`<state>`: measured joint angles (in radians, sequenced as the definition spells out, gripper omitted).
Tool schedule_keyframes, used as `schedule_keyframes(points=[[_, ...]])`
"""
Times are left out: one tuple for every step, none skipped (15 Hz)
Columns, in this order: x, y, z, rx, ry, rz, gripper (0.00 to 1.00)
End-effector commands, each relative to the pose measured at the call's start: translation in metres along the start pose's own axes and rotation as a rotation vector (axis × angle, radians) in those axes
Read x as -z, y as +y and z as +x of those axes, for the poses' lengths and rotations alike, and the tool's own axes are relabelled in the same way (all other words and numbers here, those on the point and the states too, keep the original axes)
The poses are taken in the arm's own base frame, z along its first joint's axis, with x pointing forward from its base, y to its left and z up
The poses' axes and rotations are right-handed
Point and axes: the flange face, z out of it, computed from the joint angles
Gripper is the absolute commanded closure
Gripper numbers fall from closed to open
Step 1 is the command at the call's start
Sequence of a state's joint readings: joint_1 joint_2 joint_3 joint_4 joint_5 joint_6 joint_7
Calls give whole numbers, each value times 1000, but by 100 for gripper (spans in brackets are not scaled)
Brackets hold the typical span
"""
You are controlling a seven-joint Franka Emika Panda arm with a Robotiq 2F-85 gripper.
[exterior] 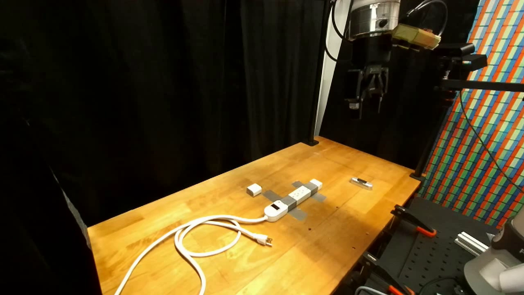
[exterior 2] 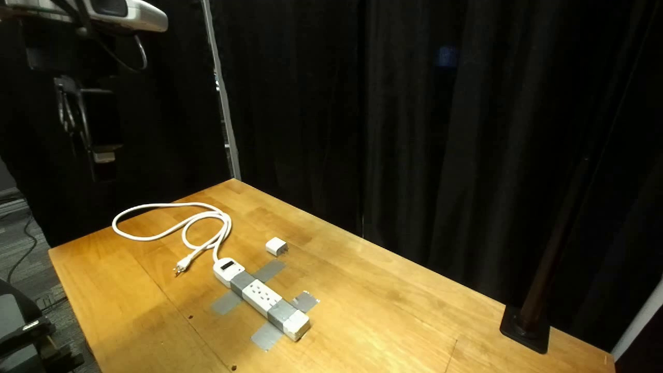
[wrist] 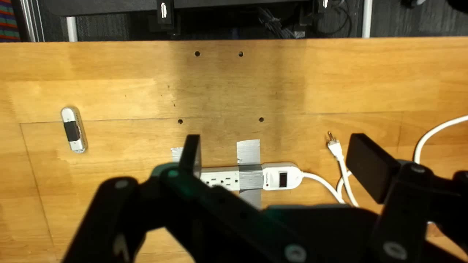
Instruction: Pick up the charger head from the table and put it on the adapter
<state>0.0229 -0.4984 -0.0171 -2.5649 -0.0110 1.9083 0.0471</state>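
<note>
The charger head is a small white block lying on the wooden table, a short way from the adapter. Its metal prongs point sideways in an exterior view, where the charger head shows beyond the strip. Grey tape bands cross the adapter, a long white power strip with its sockets facing up. Part of the adapter appears between my fingers in the wrist view; the charger head does not show there. High above the table hangs my gripper, open, with its fingers wide apart and nothing between them.
A white cord loops over the table from the adapter and ends in a plug. A small white-and-dark object lies apart. Clamps grip the edge of the black stand beside the table. Posts with black bases stand at the corners, near dark curtains.
</note>
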Motion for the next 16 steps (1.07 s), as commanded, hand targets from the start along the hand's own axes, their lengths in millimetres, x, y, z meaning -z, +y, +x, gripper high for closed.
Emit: schedule_keyframes(points=[[3,6,13,-132,137,-29,0],[3,7,18,-164,180,-35,0],[4,9,22,-193,223,-43,0],[4,9,28,-221,268,-54,0],[3,9,34,-246,310,-72,0],[0,5,40,-265,349,-99,0],[-2,0,45,-284,385,-129,0],[-6,-8,50,-299,420,-163,0],[-11,-19,56,-315,446,-202,0],[-16,-27,62,-334,462,-247,0],[-23,-37,65,-359,467,-297,0],[-30,-47,66,-392,465,-349,0],[-38,-61,67,-419,459,-398,0],[-47,-74,69,-444,465,-436,0],[-57,-89,70,-468,463,-456,0],[-68,-106,72,-496,454,-465,0]])
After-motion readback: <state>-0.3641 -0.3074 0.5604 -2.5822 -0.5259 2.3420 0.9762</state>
